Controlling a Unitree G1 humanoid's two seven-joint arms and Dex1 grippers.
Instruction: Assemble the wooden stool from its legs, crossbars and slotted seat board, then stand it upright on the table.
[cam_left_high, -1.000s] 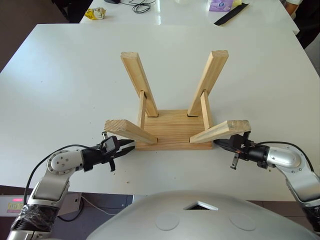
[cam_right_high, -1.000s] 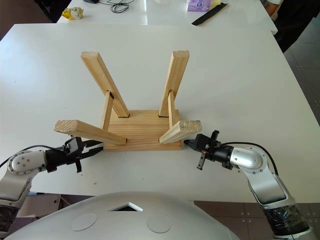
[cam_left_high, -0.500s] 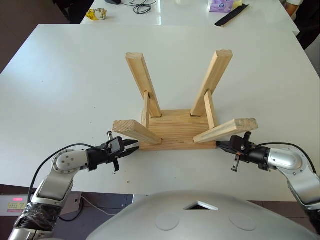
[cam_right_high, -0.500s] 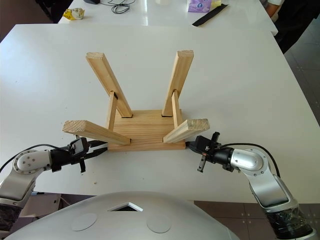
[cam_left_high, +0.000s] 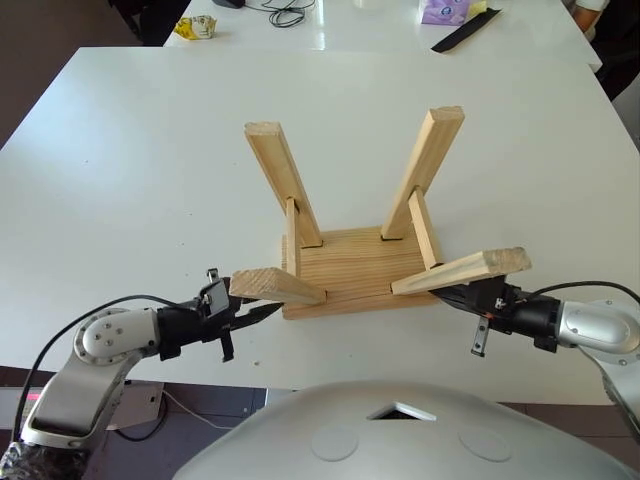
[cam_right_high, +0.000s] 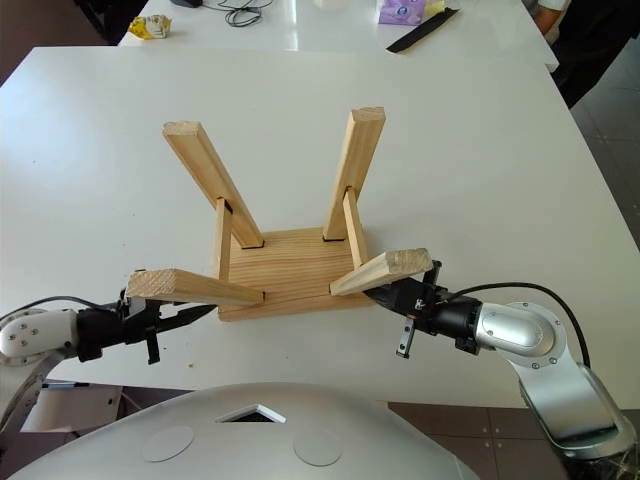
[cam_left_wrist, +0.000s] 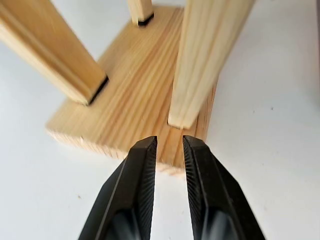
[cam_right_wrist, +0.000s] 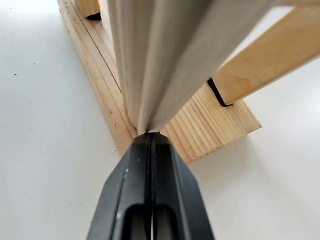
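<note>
The wooden stool stands upside down on the white table (cam_left_high: 130, 170), its slotted seat board (cam_left_high: 355, 275) flat on the top. Two rear legs (cam_left_high: 283, 180) lean up and apart, and thin crossbars (cam_left_high: 292, 235) join them to the front legs. My left gripper (cam_left_high: 268, 309) is at the board's front left corner, under the front left leg (cam_left_high: 275, 286). In the left wrist view that gripper (cam_left_wrist: 169, 142) is open by a narrow gap, holding nothing. My right gripper (cam_left_high: 447, 293) is shut, its tip (cam_right_wrist: 150, 136) at the base of the front right leg (cam_left_high: 465, 271).
The table's near edge runs just behind both grippers. A second table at the back holds a yellow wrapper (cam_left_high: 200, 25), cables (cam_left_high: 285, 12), a purple packet (cam_left_high: 442, 10) and a black strap (cam_left_high: 462, 35). Bare tabletop lies to either side of the stool.
The stool has slid toward the near edge and twisted a little, its right front corner now farther back. Both grippers drew back toward me with it.
</note>
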